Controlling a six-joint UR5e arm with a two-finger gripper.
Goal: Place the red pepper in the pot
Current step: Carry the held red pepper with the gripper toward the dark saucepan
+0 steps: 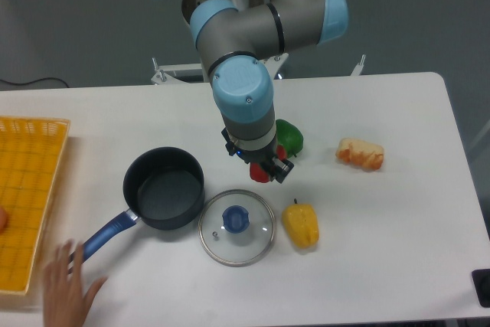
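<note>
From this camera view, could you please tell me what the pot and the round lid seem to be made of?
The pot: probably metal with a matte dark, nonstick-looking coating; its blue handle looks like plastic. The lid: clear glass, since the table shows through, with a shiny metal-looking rim and a blue knob.

The red pepper (261, 173) sits mostly hidden just right of the empty, upright blue-handled pot (164, 188).

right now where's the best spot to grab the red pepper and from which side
Probably its rounded body, from straight above. The red pepper sits on the table mostly hidden under the gripper, with the green pepper close behind and the glass lid just in front, so a sideways approach looks crowded.
</note>
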